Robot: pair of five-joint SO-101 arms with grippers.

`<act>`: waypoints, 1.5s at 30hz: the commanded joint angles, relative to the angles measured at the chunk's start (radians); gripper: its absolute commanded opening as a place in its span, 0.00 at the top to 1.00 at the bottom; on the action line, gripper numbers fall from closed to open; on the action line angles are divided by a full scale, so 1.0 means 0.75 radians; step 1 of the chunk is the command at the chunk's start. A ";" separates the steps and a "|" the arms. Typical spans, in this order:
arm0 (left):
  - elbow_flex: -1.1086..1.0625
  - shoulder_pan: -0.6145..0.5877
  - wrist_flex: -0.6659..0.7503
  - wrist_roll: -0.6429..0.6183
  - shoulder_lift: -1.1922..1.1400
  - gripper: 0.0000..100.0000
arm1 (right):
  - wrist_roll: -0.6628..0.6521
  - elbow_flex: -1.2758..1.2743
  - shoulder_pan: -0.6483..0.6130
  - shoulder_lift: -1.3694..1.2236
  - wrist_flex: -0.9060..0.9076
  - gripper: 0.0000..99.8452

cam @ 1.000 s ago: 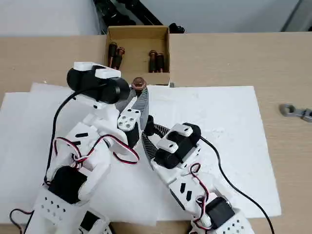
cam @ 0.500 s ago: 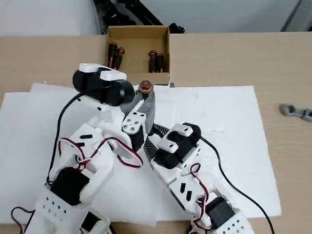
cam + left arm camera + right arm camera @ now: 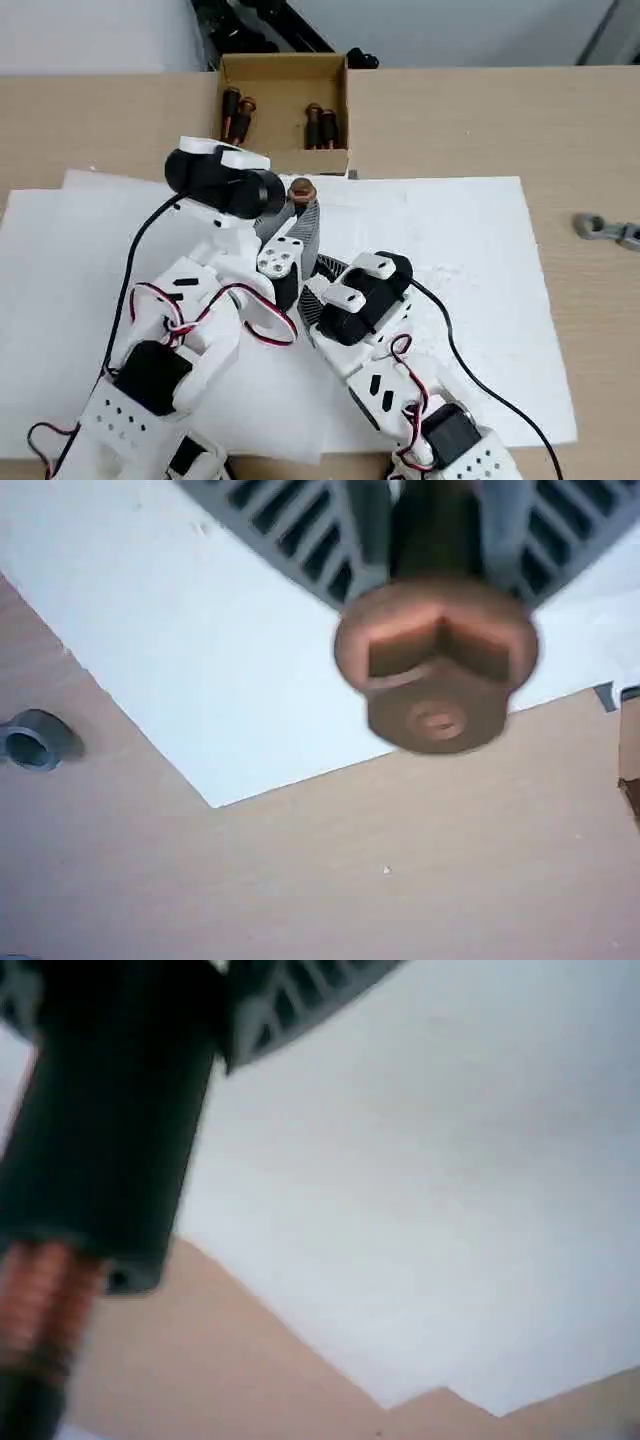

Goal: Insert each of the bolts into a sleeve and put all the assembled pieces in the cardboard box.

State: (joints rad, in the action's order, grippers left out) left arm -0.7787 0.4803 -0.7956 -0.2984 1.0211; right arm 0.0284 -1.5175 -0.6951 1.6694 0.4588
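The cardboard box (image 3: 310, 161) is sitting at the far edge of the table (image 3: 480, 120). Four assembled pieces are lying inside it: one pair (image 3: 236, 113) against its left wall and a second pair (image 3: 320, 126) nearer its right wall. Three are showing a copper head above a dark body; the leftmost is showing its dark end above copper.

Just in front of the box's near wall, the left gripper (image 3: 299, 205) is pinching one copper bolt (image 3: 437, 665) by the shank. Its two ribbed grey fingers (image 3: 300, 540) are closing tight right behind the flanged hexagonal head. That head is pointing toward the box and hanging over the white paper (image 3: 430, 230), just short of the box's near wall.

A little farther from the box, partly tucked under the left arm, the right gripper (image 3: 120, 1010) is clamping one black sleeve (image 3: 110, 1130), with its jaws drawn narrow around the sleeve's body. A copper threaded length (image 3: 40, 1300) is sticking out of that sleeve's end — whether it belongs to the bolt in the left gripper, I cannot tell.

Well off to the right of the box, one grey metal piece (image 3: 600, 227) is lying on the bare table, apart from the paper.
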 commanded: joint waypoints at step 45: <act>0.715 -0.536 -0.708 0.141 -0.282 0.99 | -0.006 0.859 0.310 -0.963 -0.367 1.00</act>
State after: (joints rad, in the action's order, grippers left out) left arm -0.2785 0.1258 -1.3096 -0.2079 0.8078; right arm 0.0253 -1.0280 -0.4710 1.1155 0.2608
